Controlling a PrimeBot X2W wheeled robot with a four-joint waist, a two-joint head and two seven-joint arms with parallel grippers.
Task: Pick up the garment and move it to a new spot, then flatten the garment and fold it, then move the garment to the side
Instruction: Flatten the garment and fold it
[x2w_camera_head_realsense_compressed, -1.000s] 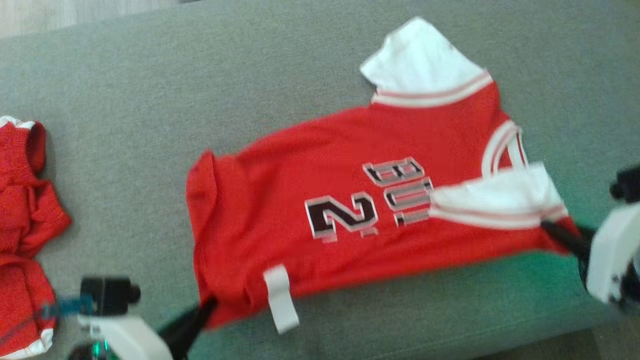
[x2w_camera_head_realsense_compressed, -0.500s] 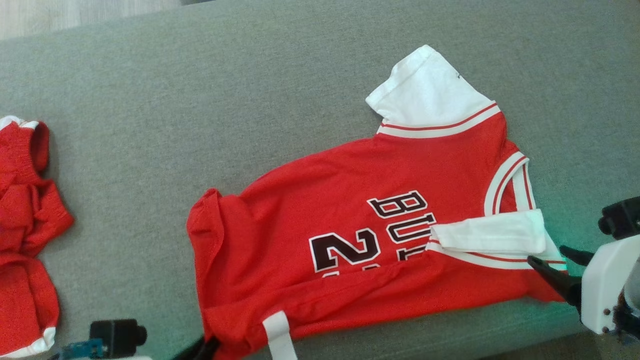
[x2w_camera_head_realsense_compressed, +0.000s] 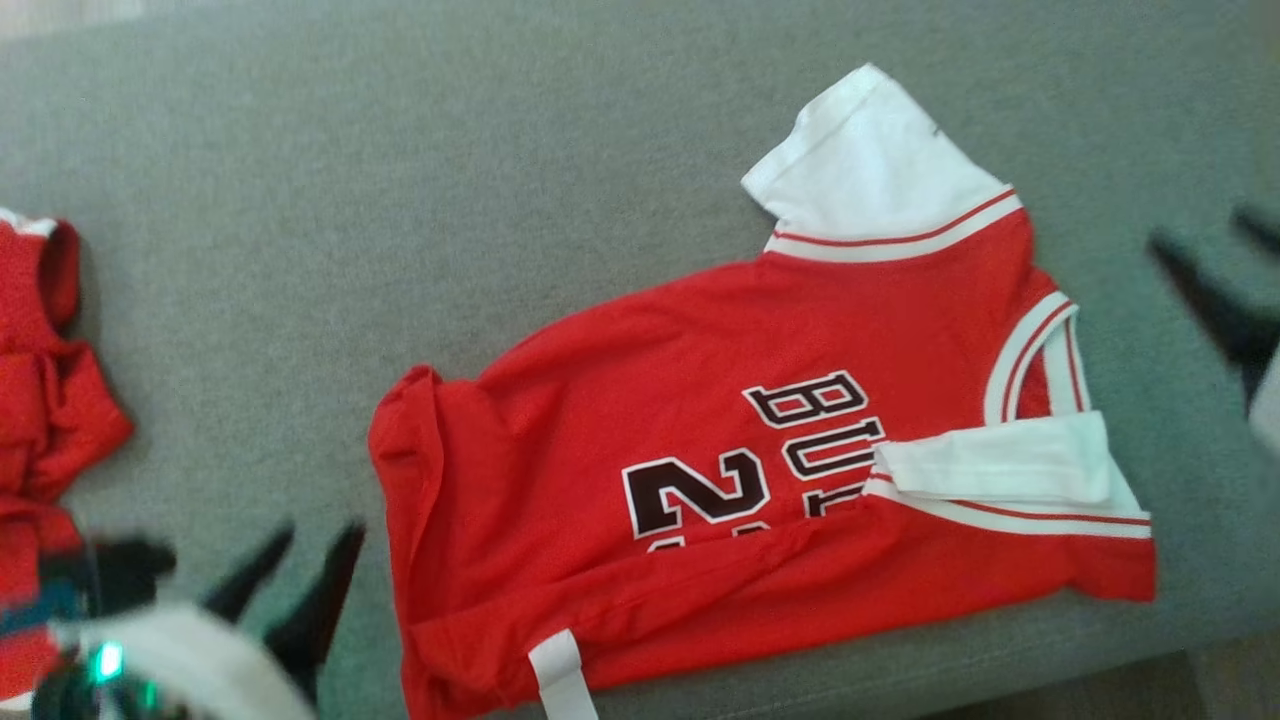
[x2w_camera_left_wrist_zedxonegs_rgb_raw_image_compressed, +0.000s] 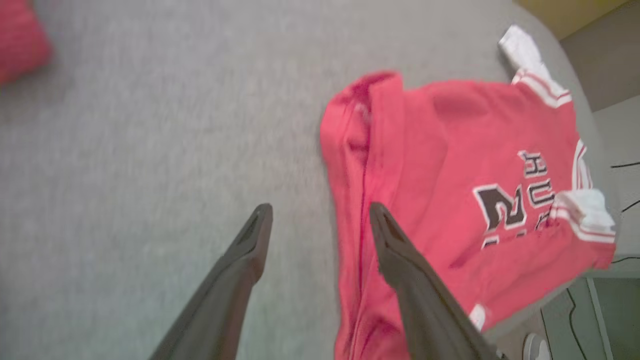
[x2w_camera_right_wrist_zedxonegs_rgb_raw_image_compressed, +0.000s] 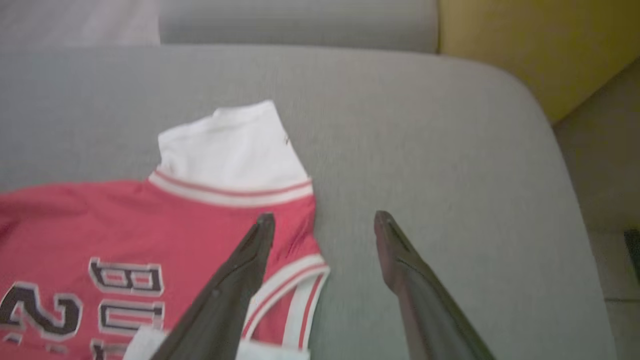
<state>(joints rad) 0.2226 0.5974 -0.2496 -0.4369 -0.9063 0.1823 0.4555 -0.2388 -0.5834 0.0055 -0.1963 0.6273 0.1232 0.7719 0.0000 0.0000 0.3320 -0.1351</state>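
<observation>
One fold: lay in your red-and-white fabric jersey (x2w_camera_head_realsense_compressed: 640, 400); further folding, sideways move remained.
Left gripper (x2w_camera_head_realsense_compressed: 318, 540): spread, empty, seven o'clock.
Right gripper (x2w_camera_head_realsense_compressed: 1198, 230): spread, empty, three o'clock.

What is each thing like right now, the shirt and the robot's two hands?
Red jersey: lying partly folded on the grey cushion, one white sleeve tucked over.
Left gripper: open, empty, beside the hem.
Right gripper: open, empty, beyond the collar end.
Other red garment: crumpled at the left.
</observation>
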